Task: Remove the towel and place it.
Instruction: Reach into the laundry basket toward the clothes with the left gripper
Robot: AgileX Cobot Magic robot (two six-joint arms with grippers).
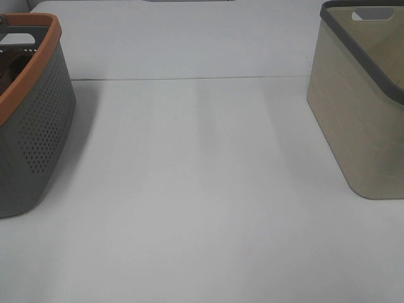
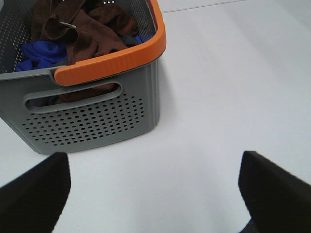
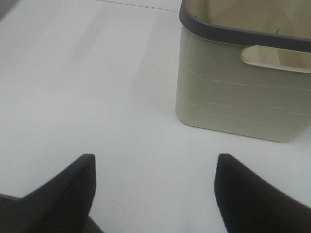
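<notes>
Left gripper: spread wide, pinching nothing, hovering over bare tabletop. Right gripper: likewise spread, nothing between the fingers.

Towel, dark brown and crumpled: ahead of the left gripper, inside the grey basket with the orange rim, heaped against a blue cloth. Beige basket: ahead of the right gripper, inside mostly hidden; probably the place for the towel.

Step in hand, by judgement: reaching for the towel with the left gripper. Come in from above, well clear of the orange rim. Pinch a high fold of brown only, away from the blue cloth, to avoid dragging both out. Lift straight up, high enough to clear the rim before swinging away.

No brand or readable writing anywhere. Small pale tag on the towel, too small to read.
</notes>
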